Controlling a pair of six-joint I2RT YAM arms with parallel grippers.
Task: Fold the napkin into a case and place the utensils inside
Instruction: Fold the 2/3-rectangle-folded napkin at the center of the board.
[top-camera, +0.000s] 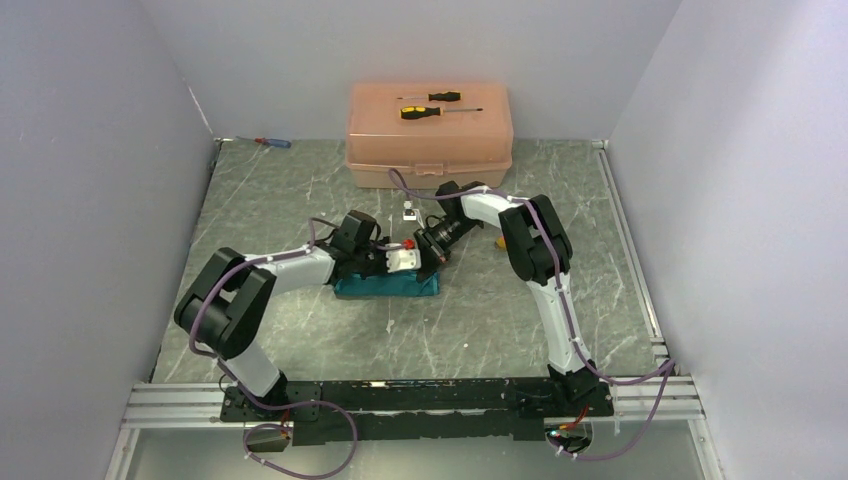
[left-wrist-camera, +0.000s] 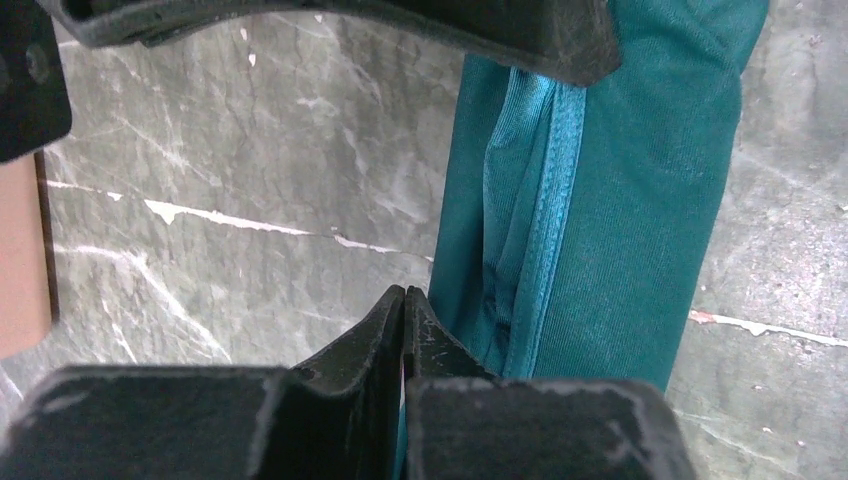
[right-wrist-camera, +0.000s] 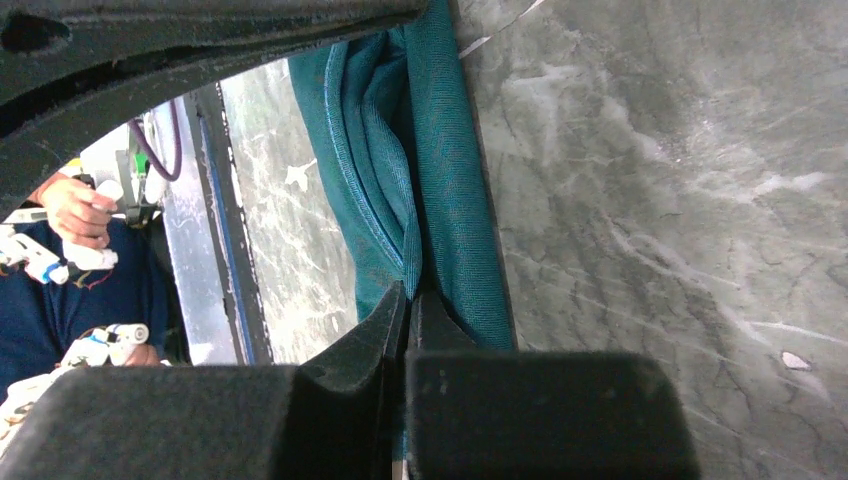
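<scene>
A teal napkin (top-camera: 388, 287) lies as a narrow folded band near the middle of the table (top-camera: 290, 190), its long side parallel to the near edge. The left gripper (left-wrist-camera: 403, 300) appears closed and empty, and the right gripper (right-wrist-camera: 408, 295) clenched on a cloth edge, with teal showing between the fingers. A clean fold needs both to carry the hem evenly. Only the wrist views show the stitched hem and layers. The overhead and left wrist views show the peach box (top-camera: 430, 125) at the far edge. No utensils can be made out.
</scene>
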